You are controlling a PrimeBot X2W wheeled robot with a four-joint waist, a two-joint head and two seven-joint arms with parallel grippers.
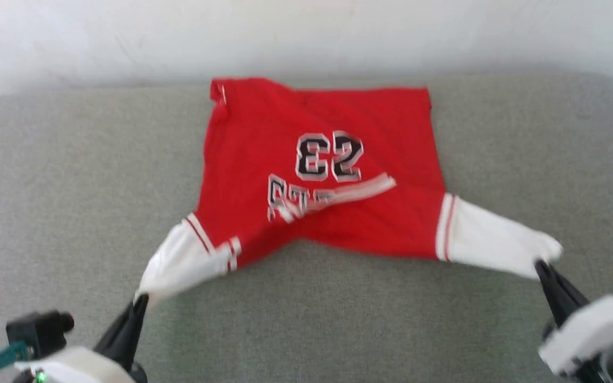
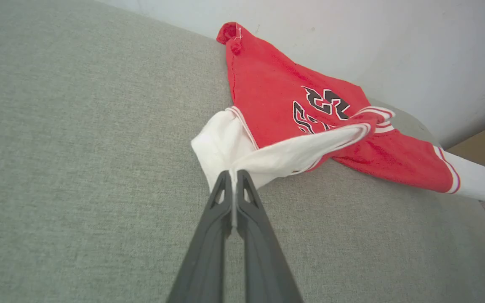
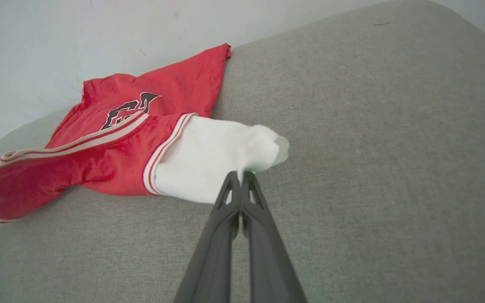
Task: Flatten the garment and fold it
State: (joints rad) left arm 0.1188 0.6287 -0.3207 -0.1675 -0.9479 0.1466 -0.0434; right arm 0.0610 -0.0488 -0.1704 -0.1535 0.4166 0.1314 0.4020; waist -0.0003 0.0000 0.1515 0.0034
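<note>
Dark-fingered left gripper and right gripper each clamp a white sleeve tip of the red jersey garment, seemingly lifted.

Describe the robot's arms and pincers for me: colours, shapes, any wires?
The left gripper and right gripper each have two long, dark grey fingers tapering to slim tips, with small triangular cut-outs near the ends. Both wrists wear pale white casings. By the left wrist sits a black block with a teal cable and a tiny green light.
</note>
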